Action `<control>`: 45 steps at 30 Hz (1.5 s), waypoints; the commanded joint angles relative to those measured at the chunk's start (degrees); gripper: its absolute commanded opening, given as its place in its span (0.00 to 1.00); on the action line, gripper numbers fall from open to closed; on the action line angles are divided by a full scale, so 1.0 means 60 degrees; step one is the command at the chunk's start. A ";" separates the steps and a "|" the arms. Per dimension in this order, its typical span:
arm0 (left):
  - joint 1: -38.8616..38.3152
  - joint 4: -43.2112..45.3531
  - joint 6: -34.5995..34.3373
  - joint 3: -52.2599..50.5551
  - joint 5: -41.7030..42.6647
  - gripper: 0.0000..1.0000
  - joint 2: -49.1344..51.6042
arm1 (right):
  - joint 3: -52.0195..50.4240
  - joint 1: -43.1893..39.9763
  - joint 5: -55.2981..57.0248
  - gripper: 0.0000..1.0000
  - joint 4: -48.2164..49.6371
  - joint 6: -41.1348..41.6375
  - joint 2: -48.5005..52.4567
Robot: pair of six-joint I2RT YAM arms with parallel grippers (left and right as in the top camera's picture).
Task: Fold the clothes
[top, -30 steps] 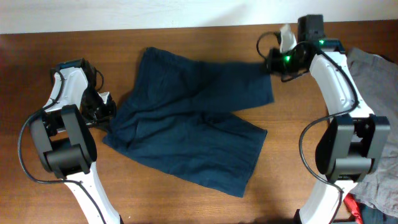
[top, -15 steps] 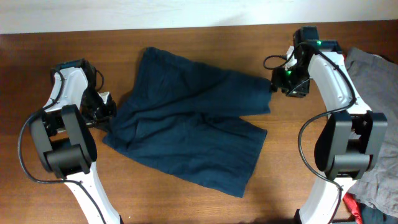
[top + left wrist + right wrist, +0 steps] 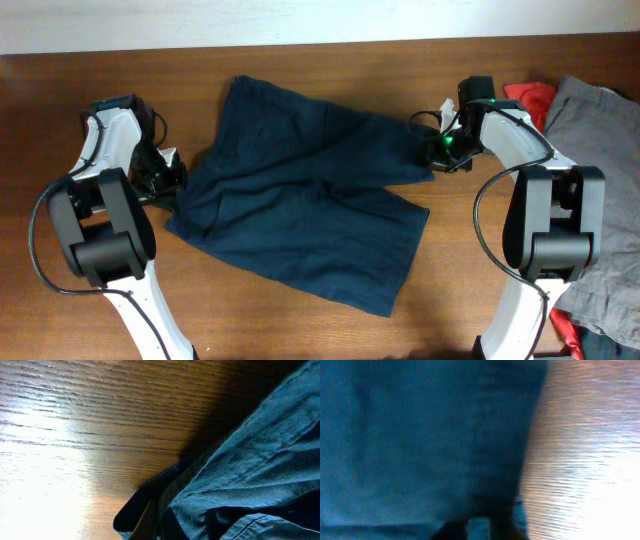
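The dark navy shorts [image 3: 300,200] lie spread on the wooden table, with one leg pointing to the front right. My left gripper [image 3: 170,187] is at their left edge, shut on a fold of the fabric. The left wrist view shows the shorts [image 3: 250,460] bunched around the gripper's finger [image 3: 152,522]. My right gripper [image 3: 438,152] is low at the far right edge, shut on the hem. In the right wrist view the shorts [image 3: 420,435] fill most of the frame, with fabric between the dark fingers [image 3: 480,527].
A grey garment [image 3: 590,110] lies at the right edge of the table, with a red cloth [image 3: 528,95] beside it. More red cloth [image 3: 568,335] shows at the front right corner. Bare wood [image 3: 330,330] surrounds the shorts.
My right gripper has come down and toward the front with the shorts' right edge, laying that leg flatter. The red cloth now shows. The left arm has not moved.
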 commanded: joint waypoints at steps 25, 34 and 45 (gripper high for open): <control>0.0062 0.0066 0.0011 0.0000 0.0080 0.01 0.0102 | 0.0222 -0.0076 0.0073 0.63 -0.2167 0.1453 -0.1147; 0.0066 0.0178 0.0011 0.0000 0.0113 0.01 0.0102 | -0.1592 -0.0113 -0.0076 0.64 0.0193 0.2065 -0.1035; 0.0066 0.0106 0.0011 0.0000 0.0113 0.01 0.0102 | -0.2062 -0.0113 -0.1060 0.04 0.1974 0.1789 -0.1115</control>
